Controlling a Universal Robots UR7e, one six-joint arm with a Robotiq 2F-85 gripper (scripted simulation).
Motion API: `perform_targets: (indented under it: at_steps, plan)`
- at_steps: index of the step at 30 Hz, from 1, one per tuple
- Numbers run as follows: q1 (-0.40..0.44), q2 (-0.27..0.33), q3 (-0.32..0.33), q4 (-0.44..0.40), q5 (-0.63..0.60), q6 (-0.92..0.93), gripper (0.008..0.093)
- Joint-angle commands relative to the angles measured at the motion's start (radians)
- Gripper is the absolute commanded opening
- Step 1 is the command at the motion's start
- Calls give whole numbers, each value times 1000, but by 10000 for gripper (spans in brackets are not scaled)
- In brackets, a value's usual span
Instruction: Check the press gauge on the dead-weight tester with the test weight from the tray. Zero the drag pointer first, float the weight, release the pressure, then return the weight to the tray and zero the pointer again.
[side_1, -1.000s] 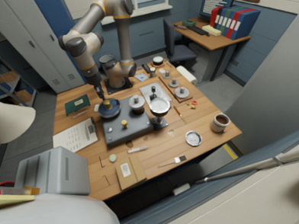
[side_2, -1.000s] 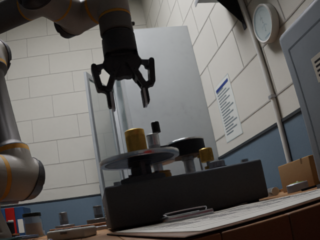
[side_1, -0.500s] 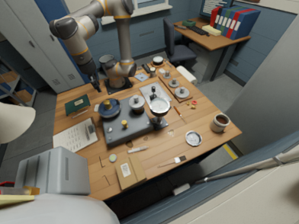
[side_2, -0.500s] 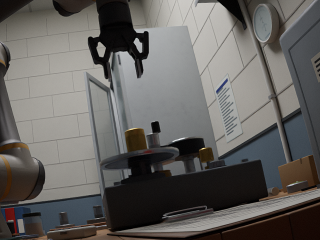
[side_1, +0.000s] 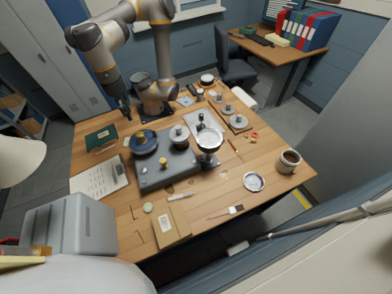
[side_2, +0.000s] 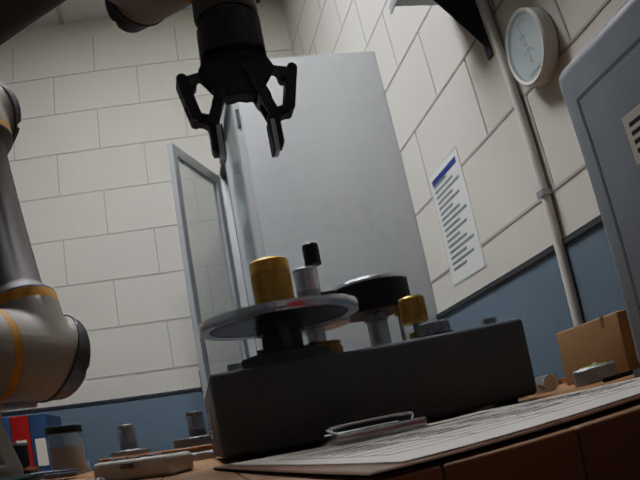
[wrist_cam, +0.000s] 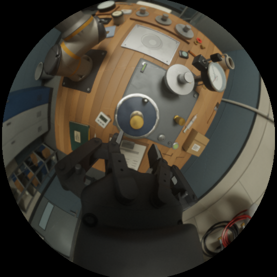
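Note:
My gripper (side_2: 243, 139) is open and empty, high above the left end of the dead-weight tester (side_1: 165, 160). It hangs over the blue handwheel with the brass knob (wrist_cam: 136, 119). A grey disc weight (wrist_cam: 181, 78) sits on the tester's piston. The round press gauge (side_1: 209, 139) stands at the tester's right side, with a black knob (wrist_cam: 215, 57) by it. A small brass valve knob (side_1: 163, 161) sits on the tester's front. The wooden tray (side_1: 228, 111) behind the gauge holds three more disc weights.
The grey plate (wrist_cam: 151, 42) lies behind the tester. A clipboard (side_1: 99, 177) and a green book (side_1: 101, 136) lie to the left. A cardboard box (side_1: 169, 226), a brush (side_1: 226, 212), a loose gauge (side_1: 253, 181) and a cup (side_1: 289, 160) sit near the front and right edges.

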Motion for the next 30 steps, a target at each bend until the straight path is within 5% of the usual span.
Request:
perform_targets:
  at_steps: [1, 20, 30]
  plan:
    - [0, 0, -1, 0, 0, 0, 580]
    - [18, 1, -4, 1, 0, 24, 580]
    - [323, 70, -55, -16, 0, 327, 580]
